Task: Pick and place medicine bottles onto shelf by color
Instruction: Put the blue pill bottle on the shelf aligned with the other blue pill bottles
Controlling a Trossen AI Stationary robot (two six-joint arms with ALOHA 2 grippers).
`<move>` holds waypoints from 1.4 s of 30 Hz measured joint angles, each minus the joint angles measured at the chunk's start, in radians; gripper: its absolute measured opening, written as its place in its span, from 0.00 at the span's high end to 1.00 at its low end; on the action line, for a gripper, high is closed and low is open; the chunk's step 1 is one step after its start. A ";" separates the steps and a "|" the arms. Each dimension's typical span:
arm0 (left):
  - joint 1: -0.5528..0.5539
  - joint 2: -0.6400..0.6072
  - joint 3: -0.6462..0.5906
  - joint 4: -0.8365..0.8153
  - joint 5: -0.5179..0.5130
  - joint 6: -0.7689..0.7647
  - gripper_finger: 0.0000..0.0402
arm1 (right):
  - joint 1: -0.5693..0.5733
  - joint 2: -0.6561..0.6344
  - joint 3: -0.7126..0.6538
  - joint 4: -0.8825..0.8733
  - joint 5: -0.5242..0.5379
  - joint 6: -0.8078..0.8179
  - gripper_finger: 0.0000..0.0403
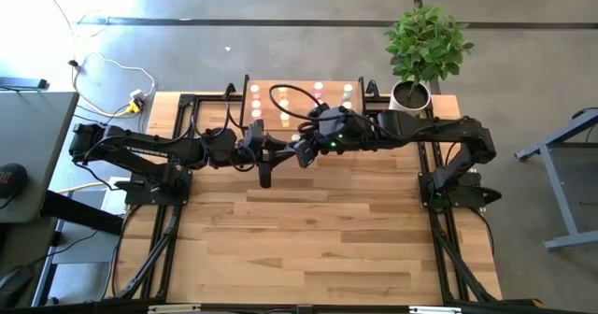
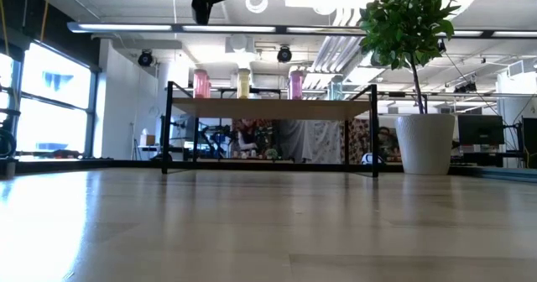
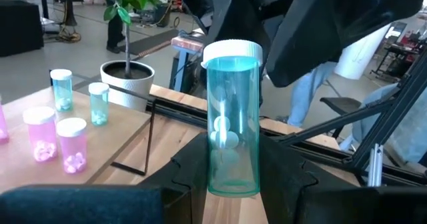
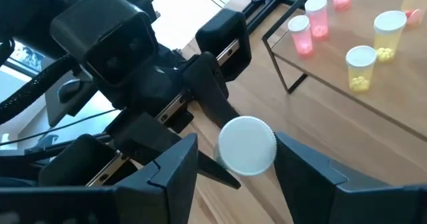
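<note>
Left wrist view shows the pale green bottle [image 3: 231,121], light, stiff and smooth, pinched upright low on its body by the left claw [image 3: 233,177] above the worktop, while the right claw [image 4: 248,159] stands open around its cap, so the wall under the cap seems best to grip.

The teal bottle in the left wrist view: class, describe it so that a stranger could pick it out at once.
Find the wooden shelf beside the white plant pot. Off the shelf, above the table, the left claw is shut on one upright teal bottle with a white cap. Unlike the pink and teal bottles standing on the shelf, it alone is held up.
</note>
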 joint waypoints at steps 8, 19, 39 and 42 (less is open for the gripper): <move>0.000 0.000 0.000 0.001 -0.004 0.000 0.76 | -0.001 0.000 0.000 -0.001 -0.002 0.004 0.68; 0.000 0.000 0.000 0.000 0.003 0.000 0.76 | 0.000 0.000 0.000 -0.001 -0.003 0.000 0.74; 0.006 0.000 0.000 -0.040 0.089 0.000 0.40 | 0.000 -0.003 0.000 -0.028 -0.002 -0.004 0.74; 0.013 0.000 0.000 -0.038 0.085 0.000 0.37 | 0.000 -0.016 0.000 -0.062 0.010 -0.004 0.74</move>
